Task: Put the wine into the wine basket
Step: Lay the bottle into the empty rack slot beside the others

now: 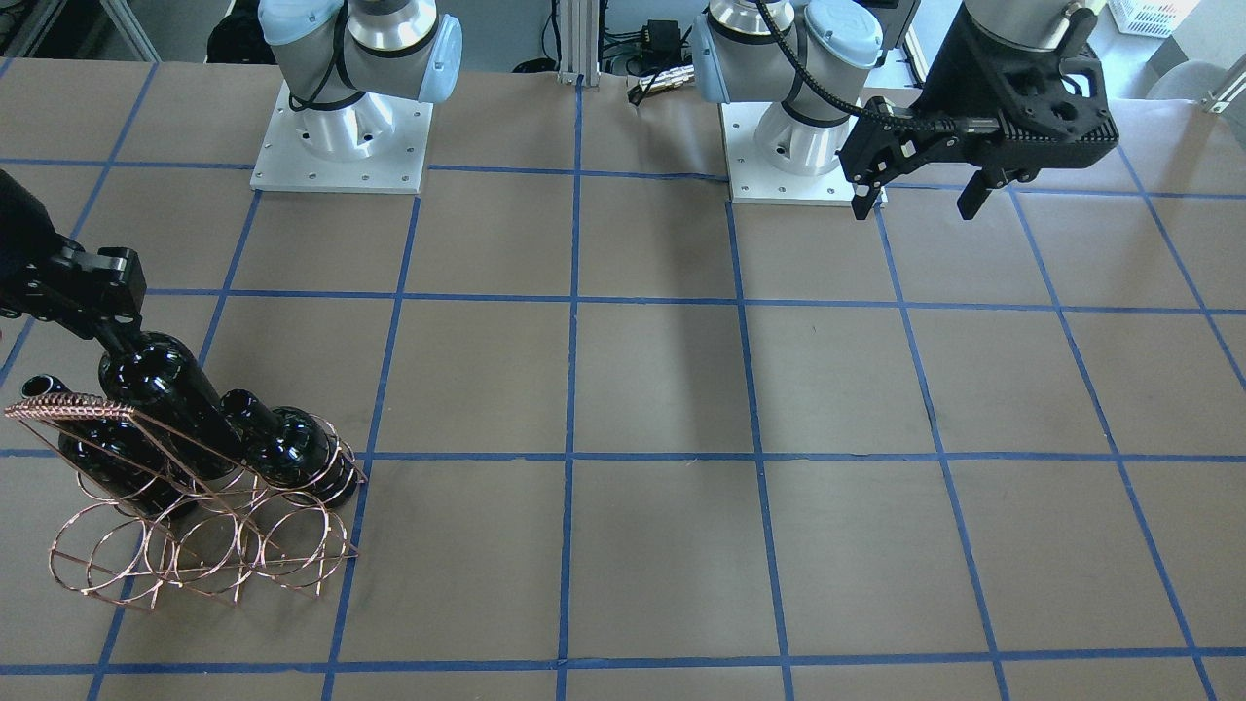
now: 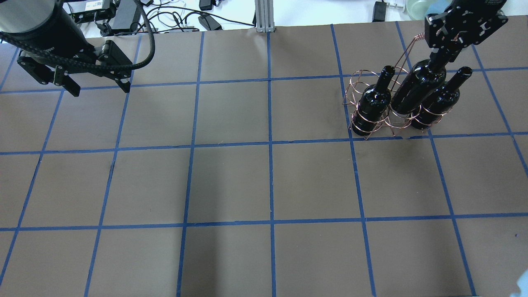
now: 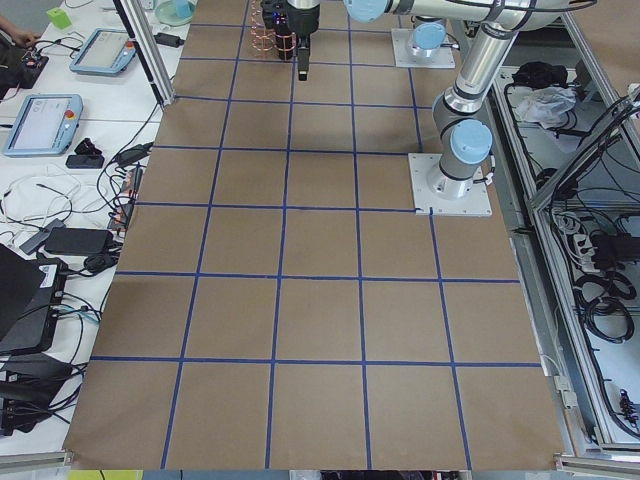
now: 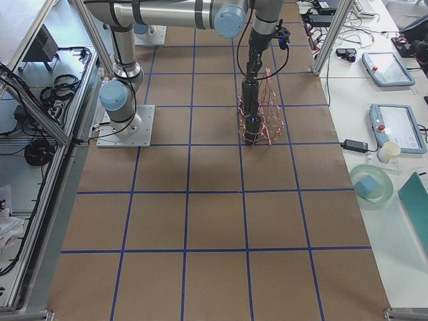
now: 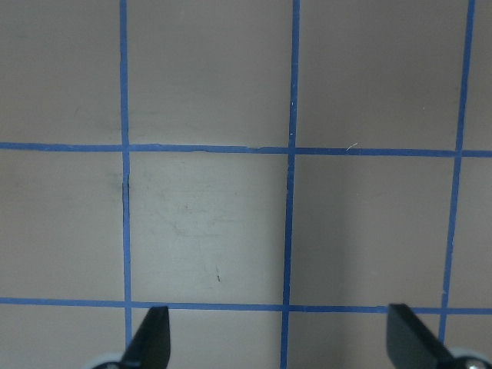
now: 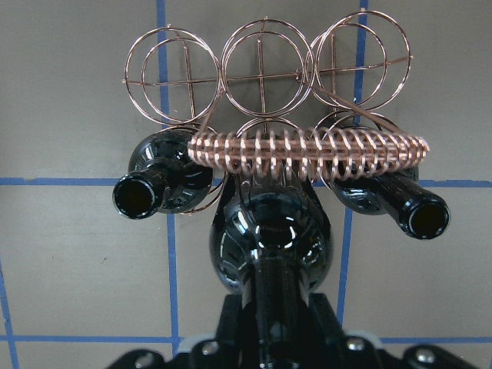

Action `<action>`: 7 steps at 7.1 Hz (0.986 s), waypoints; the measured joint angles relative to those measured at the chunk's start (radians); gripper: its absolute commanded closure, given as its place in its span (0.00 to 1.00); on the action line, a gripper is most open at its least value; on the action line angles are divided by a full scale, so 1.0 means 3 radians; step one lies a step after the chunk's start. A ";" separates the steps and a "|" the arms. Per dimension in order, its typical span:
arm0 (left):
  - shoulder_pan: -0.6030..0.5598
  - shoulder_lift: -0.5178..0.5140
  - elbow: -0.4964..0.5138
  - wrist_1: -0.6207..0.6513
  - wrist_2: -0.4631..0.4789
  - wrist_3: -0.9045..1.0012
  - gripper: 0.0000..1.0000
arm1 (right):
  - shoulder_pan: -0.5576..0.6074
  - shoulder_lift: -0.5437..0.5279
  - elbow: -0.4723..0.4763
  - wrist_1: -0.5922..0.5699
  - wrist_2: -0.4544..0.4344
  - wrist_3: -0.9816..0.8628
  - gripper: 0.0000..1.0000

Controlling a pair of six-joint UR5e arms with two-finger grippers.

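While its neck is pinched from above, the glossy black, unlabelled glass wine bottle (image 2: 416,94) is upright. Its long axis runs from the base, low in the middle ring of the nearer row, up to the mouth, which points toward the wrist holding it. Its cylindrical body is dark and mirror-bright, with window glare on the rounded shoulder and a short neck.

It sits in the copper-coloured thin wire basket of bottle-sized rings with a coiled top bar (image 6: 307,146), between two matching black bottles: one toward the table's centre (image 2: 373,103), one toward the outer edge (image 2: 441,101). Both stand upright in the neighbouring rings.

The right two-finger gripper (image 2: 440,55) reaches far out over the basket, fingers clamped on either side of the bottle's neck.

The left two-finger gripper (image 2: 101,90) hangs over the brown paper table with blue tape lines (image 2: 268,181), well apart from the basket, fingers spread wide and holding nothing.
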 measured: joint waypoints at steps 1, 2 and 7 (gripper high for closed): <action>-0.0034 0.0002 -0.0007 -0.0006 0.0004 -0.0003 0.00 | -0.0017 0.0013 0.0002 -0.0004 0.0002 -0.0004 1.00; -0.0065 0.0009 -0.0025 -0.0011 0.0012 -0.0005 0.00 | -0.0027 0.0025 0.0006 -0.0006 0.0011 -0.0007 1.00; -0.0089 0.0017 -0.0058 -0.0002 0.0020 0.0007 0.00 | -0.0029 0.0278 0.0111 -0.0316 0.0031 -0.0024 1.00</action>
